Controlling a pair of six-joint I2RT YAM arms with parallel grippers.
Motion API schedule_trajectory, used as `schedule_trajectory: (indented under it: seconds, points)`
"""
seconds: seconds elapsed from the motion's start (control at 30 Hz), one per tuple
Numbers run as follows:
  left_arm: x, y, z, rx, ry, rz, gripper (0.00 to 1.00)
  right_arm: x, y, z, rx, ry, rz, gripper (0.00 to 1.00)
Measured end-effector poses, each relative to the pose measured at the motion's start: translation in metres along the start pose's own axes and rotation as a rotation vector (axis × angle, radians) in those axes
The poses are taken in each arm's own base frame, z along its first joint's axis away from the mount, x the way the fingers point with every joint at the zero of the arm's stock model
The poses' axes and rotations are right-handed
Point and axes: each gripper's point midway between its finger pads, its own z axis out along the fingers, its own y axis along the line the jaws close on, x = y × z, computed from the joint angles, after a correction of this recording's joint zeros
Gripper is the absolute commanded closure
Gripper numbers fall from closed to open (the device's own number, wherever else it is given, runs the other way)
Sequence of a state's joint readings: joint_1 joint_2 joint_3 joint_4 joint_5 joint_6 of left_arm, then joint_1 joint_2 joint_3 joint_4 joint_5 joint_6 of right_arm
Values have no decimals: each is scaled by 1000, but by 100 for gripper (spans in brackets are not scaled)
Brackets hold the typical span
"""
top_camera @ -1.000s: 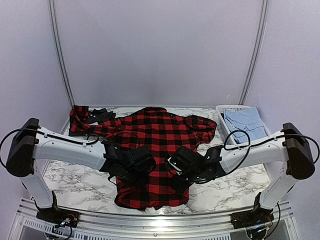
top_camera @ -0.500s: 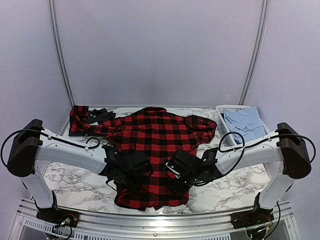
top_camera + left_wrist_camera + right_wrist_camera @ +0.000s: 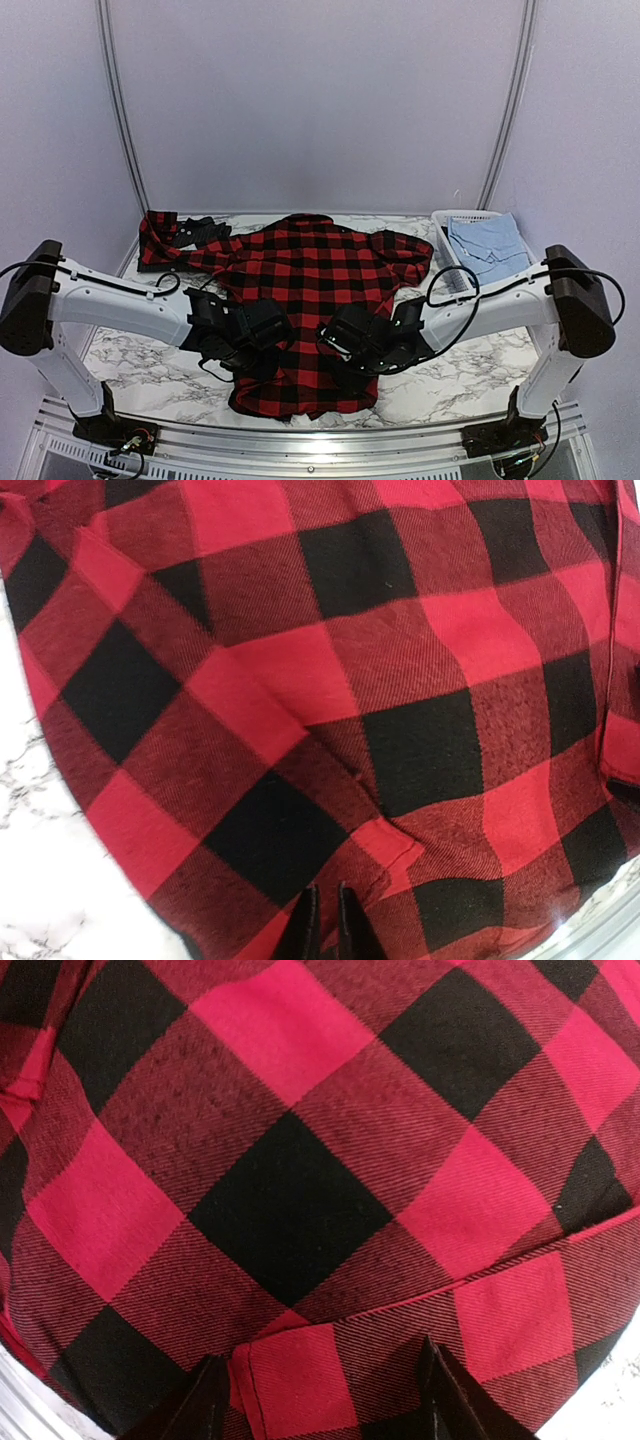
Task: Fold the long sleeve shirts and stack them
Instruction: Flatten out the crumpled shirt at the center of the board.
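The plaid shirt point(image 3: 320, 270) lies spread in the middle of the table point(image 3: 470, 375), its hem at the near edge. The left claw point(image 3: 322, 930) looks pinched on the cloth, I think. The right claw point(image 3: 322, 1355) is open over a hem fold. It should bite that fold before both lift.

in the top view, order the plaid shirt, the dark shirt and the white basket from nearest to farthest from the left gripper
1. plaid shirt: centre, directly under the left gripper.
2. dark shirt: bunched at the far left corner.
3. white basket: far right corner, on the opposite side.
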State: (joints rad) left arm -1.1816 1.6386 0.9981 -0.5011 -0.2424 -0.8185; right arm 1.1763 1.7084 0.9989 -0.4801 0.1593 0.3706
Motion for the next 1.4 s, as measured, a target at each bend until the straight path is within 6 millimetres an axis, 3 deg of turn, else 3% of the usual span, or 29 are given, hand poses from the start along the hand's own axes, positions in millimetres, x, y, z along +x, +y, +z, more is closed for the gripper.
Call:
schedule_trajectory:
  seconds: [0.13, 0.4, 0.73, 1.4]
  points:
    - [4, -5, 8, 9, 24, 8, 84, 6, 3, 6, 7, 19, -12, 42]
    - [5, -11, 11, 28, 37, 15, 76, 7, 4, 6, 23, 16, 9, 59]
    - [12, -12, 19, 25, 69, 21, 74, -2, -8, -7, 83, -38, 92, 100]
    - [7, -30, 23, 75, 82, 57, 61, -6, -11, -22, 76, -76, 135, 100]
